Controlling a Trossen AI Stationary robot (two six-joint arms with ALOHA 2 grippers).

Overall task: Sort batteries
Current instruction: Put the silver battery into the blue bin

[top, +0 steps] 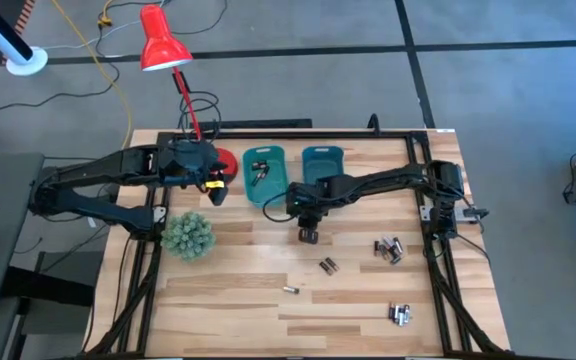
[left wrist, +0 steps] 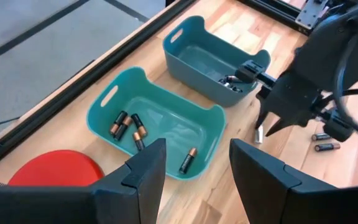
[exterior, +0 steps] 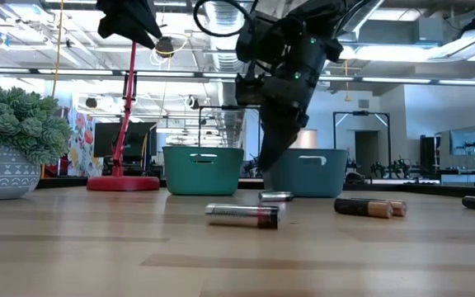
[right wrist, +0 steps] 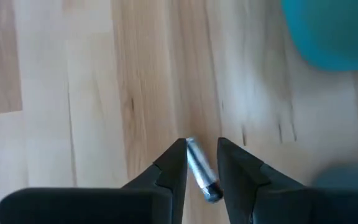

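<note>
Two teal bins stand at the table's far middle. The left bin [left wrist: 157, 127] holds several black-and-copper batteries [left wrist: 124, 124]. The right bin [left wrist: 213, 59] holds silver ones [left wrist: 232, 83]. My right gripper [top: 309, 234] hangs just in front of the bins, part open above a silver battery [right wrist: 201, 168]. My left gripper [left wrist: 194, 168] stands open with nothing between its fingers, raised beside the left bin's left side [top: 216, 190]. More batteries lie loose on the wood [top: 328, 265], [top: 290, 289], [top: 388, 248], [top: 400, 314]. My right gripper has the silver battery below its two parted fingers, which point steeply down from above. The battery's body [right wrist: 196, 160] lies wholly below the fingertips. It lies on the table.
A green spiky plant in a pot [top: 188, 235] stands at the table's left. A red desk lamp [top: 163, 45] rises from its round red base [left wrist: 48, 171] left of the bins. A dark frame [top: 438, 240] runs along the table's sides. Bare wood lies near the front edge.
</note>
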